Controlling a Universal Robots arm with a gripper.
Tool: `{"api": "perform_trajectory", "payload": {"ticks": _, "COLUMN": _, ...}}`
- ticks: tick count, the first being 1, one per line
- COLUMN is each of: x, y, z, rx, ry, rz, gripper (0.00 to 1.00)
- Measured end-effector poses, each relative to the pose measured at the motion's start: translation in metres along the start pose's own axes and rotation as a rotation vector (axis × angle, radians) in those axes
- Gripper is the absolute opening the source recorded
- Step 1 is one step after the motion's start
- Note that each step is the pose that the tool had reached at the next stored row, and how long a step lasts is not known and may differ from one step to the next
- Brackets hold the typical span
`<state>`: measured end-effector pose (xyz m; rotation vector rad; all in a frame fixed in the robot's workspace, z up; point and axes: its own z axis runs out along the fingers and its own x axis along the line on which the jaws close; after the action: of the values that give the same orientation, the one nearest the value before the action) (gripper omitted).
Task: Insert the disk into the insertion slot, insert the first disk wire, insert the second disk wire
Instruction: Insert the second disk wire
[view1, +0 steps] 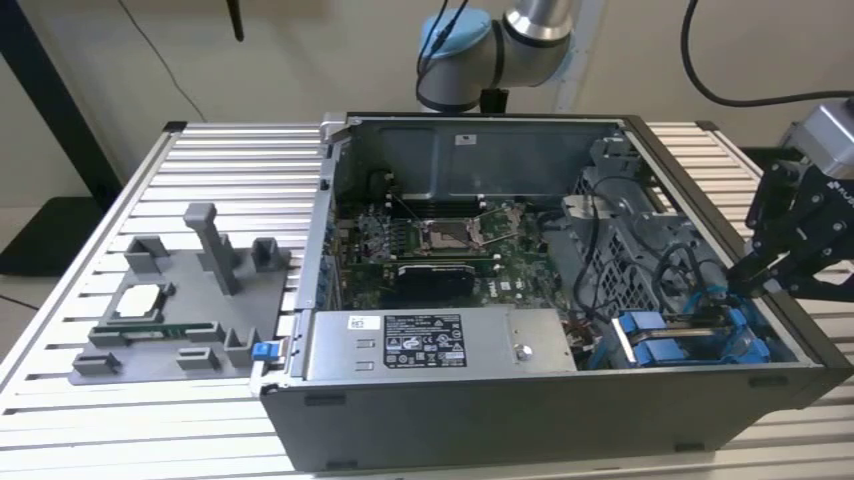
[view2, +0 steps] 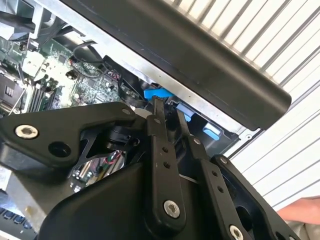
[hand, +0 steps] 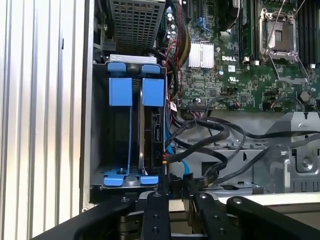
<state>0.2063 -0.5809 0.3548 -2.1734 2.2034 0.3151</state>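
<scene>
Blue caddy frame (hand: 153, 92) is carrying the disk (hand: 154, 131), and it's sitting fully down in the insertion slot (hand: 137, 150) of the grey sheet-metal drive cage (hand: 97, 130). Step one is looking done. In the exterior view that cage is sitting in the lower right of the frame, at the near corner of the open PC case (view1: 534, 440). A second blue caddy (hand: 120, 91) is sitting just beside the first and looking empty.

Gripper (hand: 177, 197) is hovering right at the cage's rim, on the disk's connector end. In the exterior view the gripper (view1: 747, 280) is hanging at the right of the frame, just above the blue caddies. Its grip state: spread, not pressed together or pinching a plug.

Wires: black cables (hand: 220, 135) and a blue cable (hand: 176, 157) are looping between the cage and the motherboard (hand: 240, 65), the blue one running close beside the disk's edge. Can't tell whether either is plugged in. I'm judging both wire steps as open, at best one in progress.

Power-supply box (view1: 427, 345) is sitting to the exterior view's left of the cage, untouched.
</scene>
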Motion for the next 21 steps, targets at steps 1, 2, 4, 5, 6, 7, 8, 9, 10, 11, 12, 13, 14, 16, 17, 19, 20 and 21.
{"api": "perform_trajectory", "payload": {"ticks": 1, "x": 0.0, "y": 0.0, "z": 0.0, "rx": 0.0, "ry": 0.0001, "rz": 0.0, "gripper": 1.0}}
{"api": "perform_trajectory", "payload": {"ticks": 2, "x": 0.0, "y": 0.0, "z": 0.0001, "rx": 0.0, "ry": 0.0001, "rz": 0.0, "gripper": 1.0}}
{"api": "perform_trajectory", "payload": {"ticks": 4, "x": 0.0, "y": 0.0, "z": 0.0001, "rx": 0.0, "ry": 0.0, "rz": 0.0, "gripper": 1.0}}
{"api": "perform_trajectory", "payload": {"ticks": 5, "x": 0.0, "y": 0.0, "z": 0.0002, "rx": 0.0, "ry": -0.0001, "rz": 0.0, "gripper": 1.0}}
{"api": "perform_trajectory", "payload": {"ticks": 6, "x": 0.0, "y": 0.0, "z": 0.0001, "rx": 0.0, "ry": 0.0, "rz": 0.0, "gripper": 1.0}}
{"api": "perform_trajectory", "payload": {"ticks": 7, "x": 0.0, "y": 0.0, "z": 0.0002, "rx": 0.0, "ry": 0.0, "rz": 0.0, "gripper": 1.0}}
{"api": "perform_trajectory", "payload": {"ticks": 8, "x": 0.0, "y": 0.0, "z": 0.0002, "rx": 0.0, "ry": 0.0, "rz": 0.0, "gripper": 1.0}}
{"api": "perform_trajectory", "payload": {"ticks": 9, "x": 0.0, "y": 0.0, "z": 0.0002, "rx": 0.0, "ry": 0.0, "rz": 0.0, "gripper": 1.0}}
{"api": "perform_trajectory", "payload": {"ticks": 10, "x": 0.0, "y": 0.0, "z": 0.0002, "rx": 0.0, "ry": 0.0, "rz": 0.0, "gripper": 1.0}}
{"api": "perform_trajectory", "payload": {"ticks": 11, "x": 0.0, "y": 0.0, "z": 0.0002, "rx": 0.0, "ry": 0.0, "rz": 0.0, "gripper": 1.0}}
{"api": "perform_trajectory", "payload": {"ticks": 12, "x": 0.0, "y": 0.0, "z": 0.0002, "rx": 0.0, "ry": 0.0, "rz": 0.0, "gripper": 1.0}}
{"api": "perform_trajectory", "payload": {"ticks": 13, "x": 0.0, "y": 0.0, "z": 0.0002, "rx": 0.0, "ry": 0.0001, "rz": 0.0, "gripper": 1.0}}
{"api": "perform_trajectory", "payload": {"ticks": 14, "x": 0.0, "y": 0.0, "z": 0.0002, "rx": 0.0, "ry": 0.0, "rz": 0.0, "gripper": 0.0}}
{"api": "perform_trajectory", "payload": {"ticks": 16, "x": 0.0, "y": 0.0, "z": 0.0002, "rx": 0.0, "ry": 0.0, "rz": 0.0, "gripper": 0.0}}
{"api": "perform_trajectory", "payload": {"ticks": 17, "x": 0.0, "y": 0.0, "z": 0.0002, "rx": 0.0, "ry": 0.0, "rz": 0.0, "gripper": 0.0}}
{"api": "perform_trajectory", "payload": {"ticks": 19, "x": 0.0, "y": 0.0, "z": 0.0003, "rx": 0.0, "ry": 0.0, "rz": 0.0, "gripper": 0.0}}
{"api": "perform_trajectory", "payload": {"ticks": 20, "x": 0.0, "y": 0.0, "z": 0.0002, "rx": 0.0, "ry": 0.0, "rz": 0.0, "gripper": 0.0}}
{"api": "perform_trajectory", "payload": {"ticks": 21, "x": 0.0, "y": 0.0, "z": 0.0002, "rx": 0.0, "ry": 0.0, "rz": 0.0, "gripper": 0.0}}
